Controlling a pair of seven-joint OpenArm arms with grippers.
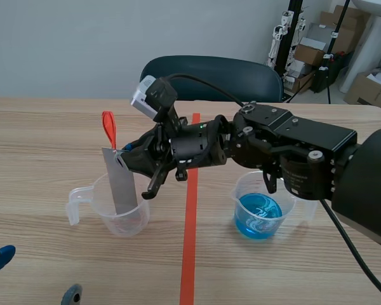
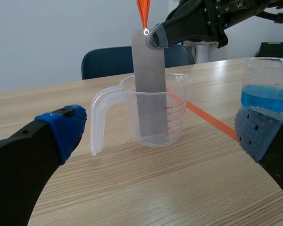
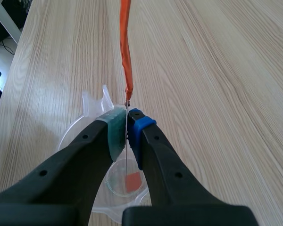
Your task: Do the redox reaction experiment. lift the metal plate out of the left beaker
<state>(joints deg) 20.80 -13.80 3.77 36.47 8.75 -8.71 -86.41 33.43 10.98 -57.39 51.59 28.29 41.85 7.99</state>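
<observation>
Wood-grain tabletop [image 1: 51, 140]: nearest the camera, the left claw [image 1: 35, 276] sits wide open. Beyond it, one metal plate [image 1: 122, 184] stands upright, long axis vertical, its lower end inside the left beaker [image 1: 140, 219] and its top pinched by the right claw [image 1: 124, 155]. A second beaker [image 1: 240, 197] holds blue liquid [image 1: 259, 216]. One dark chair [image 1: 209, 73] stands behind.

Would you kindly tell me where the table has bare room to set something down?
Bare wood lies between the left beaker and blue-liquid beaker, along the tape line, and behind them toward the chair. Crowded: the right gripper clamps the metal plate over the left beaker.
</observation>
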